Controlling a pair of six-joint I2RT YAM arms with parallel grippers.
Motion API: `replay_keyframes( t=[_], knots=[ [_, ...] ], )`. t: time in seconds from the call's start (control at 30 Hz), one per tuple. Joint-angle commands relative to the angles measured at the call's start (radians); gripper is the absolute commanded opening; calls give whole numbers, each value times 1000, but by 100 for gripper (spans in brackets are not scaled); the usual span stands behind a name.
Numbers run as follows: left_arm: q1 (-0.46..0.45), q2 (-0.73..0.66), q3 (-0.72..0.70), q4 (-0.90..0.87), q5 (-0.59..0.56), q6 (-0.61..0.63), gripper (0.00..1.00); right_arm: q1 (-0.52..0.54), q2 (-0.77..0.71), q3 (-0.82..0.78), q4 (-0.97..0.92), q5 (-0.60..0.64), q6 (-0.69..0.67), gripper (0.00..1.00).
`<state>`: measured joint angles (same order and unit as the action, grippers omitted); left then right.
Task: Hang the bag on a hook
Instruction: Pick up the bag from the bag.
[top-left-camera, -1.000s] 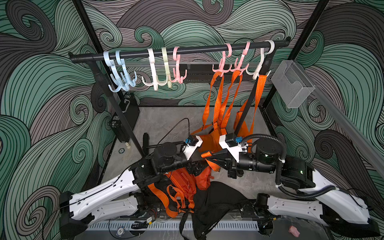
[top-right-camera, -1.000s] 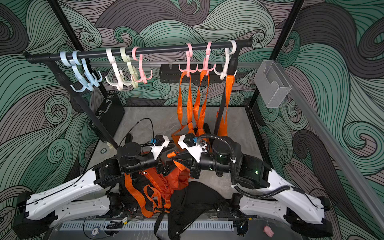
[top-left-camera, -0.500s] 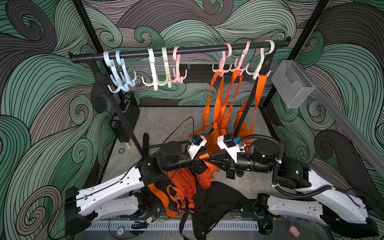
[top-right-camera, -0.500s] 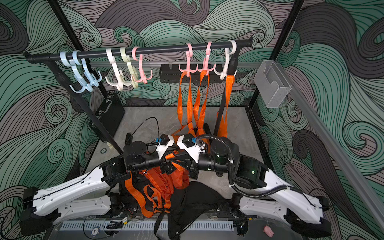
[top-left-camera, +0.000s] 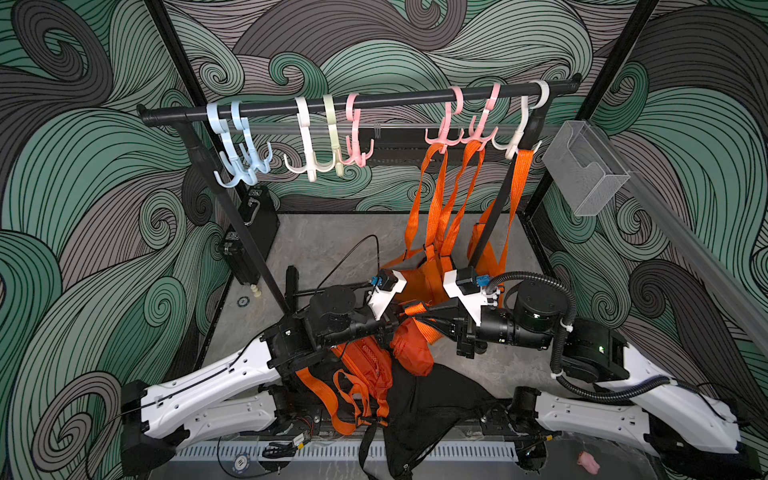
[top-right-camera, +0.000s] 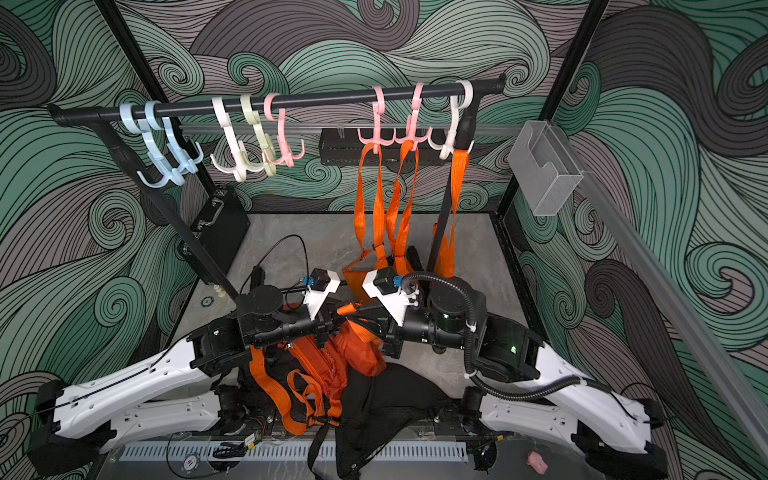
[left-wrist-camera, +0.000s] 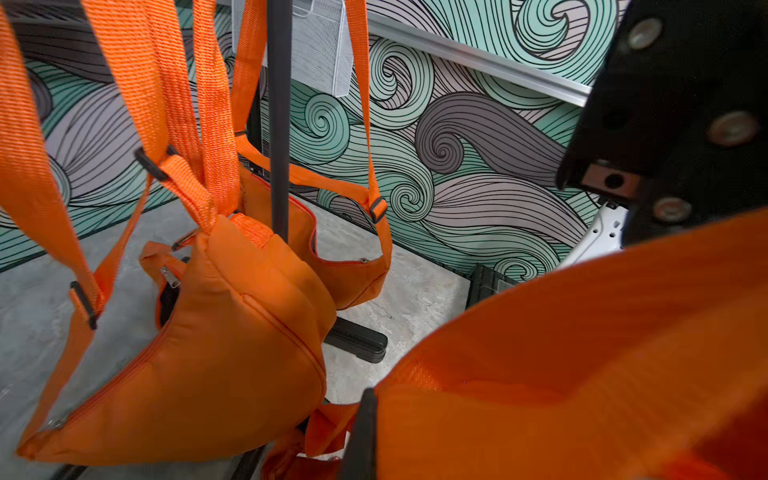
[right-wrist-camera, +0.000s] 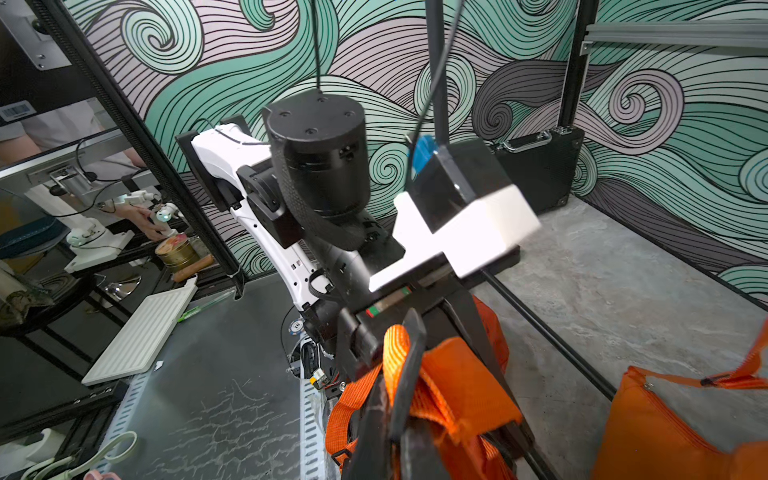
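The orange bag (top-left-camera: 411, 353) hangs bunched in mid-air at the centre of the cell, above the grey floor (top-left-camera: 332, 241) and well below the rail (top-left-camera: 395, 99); it is on no hook. Its strap (right-wrist-camera: 395, 353) is pinched between the right gripper's black fingers (right-wrist-camera: 409, 365) in the right wrist view. The left gripper (top-left-camera: 397, 321) and right gripper (top-left-camera: 417, 315) meet nose to nose, both clamped tight on the bag. Both arms reach in from the near corners with white forearms low and wrists about level. In the left wrist view orange fabric (left-wrist-camera: 582, 353) fills the space around that gripper.

Just nearer, under the left arm, lies more orange fabric with a zip (top-left-camera: 368, 361) and loose straps; whether it is a separate bag cannot be told. A black bag (top-left-camera: 419, 411) sprawls at the near edge.

Eight hooks ride the rail: five on the left (top-left-camera: 309, 164), namely two blue, one white, one pale green and one pink; three on the right (top-left-camera: 478, 135), two pink and one white. Three hung orange bags (left-wrist-camera: 232, 332) dangle by long straps from those right three. The rack's right upright (top-left-camera: 498, 208) slants among them, just beyond the grippers. A grey mesh box (top-left-camera: 582, 170) sits on the right frame; a black case (top-left-camera: 259, 216) stands far left.
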<state>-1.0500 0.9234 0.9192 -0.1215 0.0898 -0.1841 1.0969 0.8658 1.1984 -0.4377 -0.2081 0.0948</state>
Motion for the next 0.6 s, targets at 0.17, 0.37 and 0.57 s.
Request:
replay_keyframes(
  t=[0.17,0.37,0.57],
  knots=[
    [-1,-76,113,-403,-121,82,0,-124,-44,-67,-14,69,73,9],
    [-2,-90,225,-666,-259,100,0,-199,-15,-105,-19,-32,96,9],
    [-1,-123,339,-780,-434,116,0,-221,29,-162,22,-105,109,20]
  ],
)
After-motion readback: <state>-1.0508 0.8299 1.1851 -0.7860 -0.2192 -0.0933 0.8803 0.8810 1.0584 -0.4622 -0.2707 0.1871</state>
